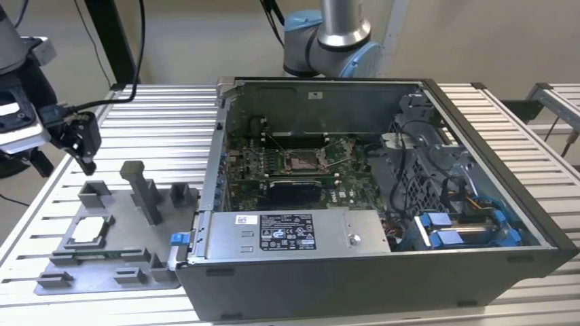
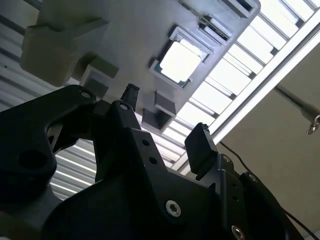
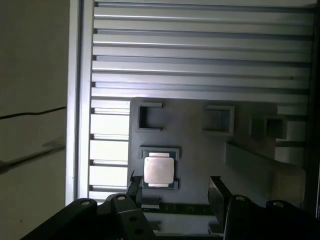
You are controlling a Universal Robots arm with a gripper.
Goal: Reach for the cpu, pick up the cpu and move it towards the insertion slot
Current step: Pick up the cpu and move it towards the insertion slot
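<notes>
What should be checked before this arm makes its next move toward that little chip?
1. cpu lies flat in the grey tray's recess: ok.
2. gripper open, holding nothing: ok.
3. Gripper apart from cpu: ok.
4. Gripper centred on cpu: cannot tell.
5. insertion slot unobstructed inside the open computer case: ok.
6. Slot's latch lever raised: cannot tell.

White label [image 1: 286, 231] on the power supply [image 1: 363, 234], its print not legible
</notes>
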